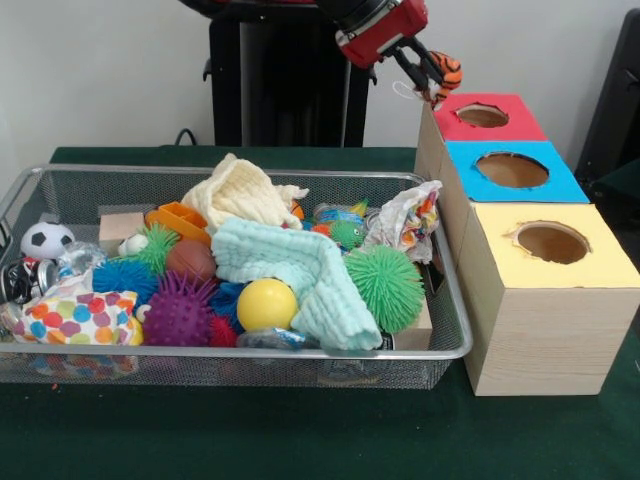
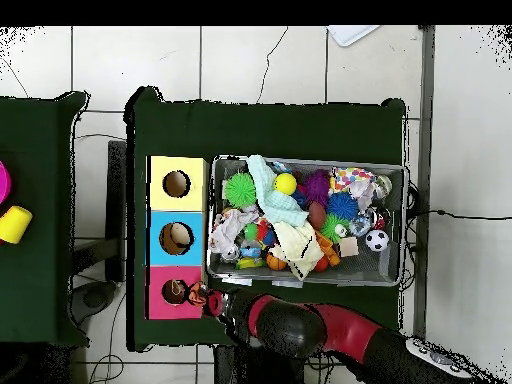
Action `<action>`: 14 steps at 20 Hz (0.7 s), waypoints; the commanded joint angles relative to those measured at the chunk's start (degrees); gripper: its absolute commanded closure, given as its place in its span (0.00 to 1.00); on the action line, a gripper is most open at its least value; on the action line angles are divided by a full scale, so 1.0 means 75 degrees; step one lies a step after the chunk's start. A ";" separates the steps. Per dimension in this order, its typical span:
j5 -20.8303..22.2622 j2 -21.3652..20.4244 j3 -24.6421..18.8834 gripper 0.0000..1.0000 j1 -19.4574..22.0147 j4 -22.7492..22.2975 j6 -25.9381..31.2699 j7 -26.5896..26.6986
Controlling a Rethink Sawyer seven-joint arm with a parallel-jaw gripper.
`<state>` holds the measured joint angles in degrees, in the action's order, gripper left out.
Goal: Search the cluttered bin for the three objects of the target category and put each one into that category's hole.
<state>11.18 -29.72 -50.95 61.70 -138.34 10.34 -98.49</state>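
Wire-mesh bin [image 1: 450, 345] sits low in frame, crammed with spiky rubber balls and cloths. Upper right, claw [image 1: 432, 82] pinches a striped orange toy [image 1: 447, 72] beside the red-ringed hole [image 1: 483, 116]. Overhead alone shows something pale inside the blue-ringed hole [image 2: 176, 238].

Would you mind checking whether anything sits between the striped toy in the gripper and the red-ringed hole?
Nothing visible does. The gripper holds an orange-and-black striped toy beside the red-topped box, and the hole is open and uncovered right next to it.

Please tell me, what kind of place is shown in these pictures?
Probably a robotics lab set up for a sorting test. A red robot arm on a pedestal stands at a green-covered table on a tiled floor, with a wire bin of mixed toys beside colour-topped wooden boxes.
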 commanded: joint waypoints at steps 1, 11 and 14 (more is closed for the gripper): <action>-0.0383 0.0075 -0.0090 1.00 -0.0285 0.0818 0.0136 -0.0968; -0.0366 0.0149 -0.0022 1.00 -0.0476 0.0784 -0.0265 -0.1127; -0.0394 0.0121 -0.0143 1.00 -0.0462 0.0745 -0.0336 -0.1172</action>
<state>11.09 -29.67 -50.96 58.55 -138.34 10.34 -98.49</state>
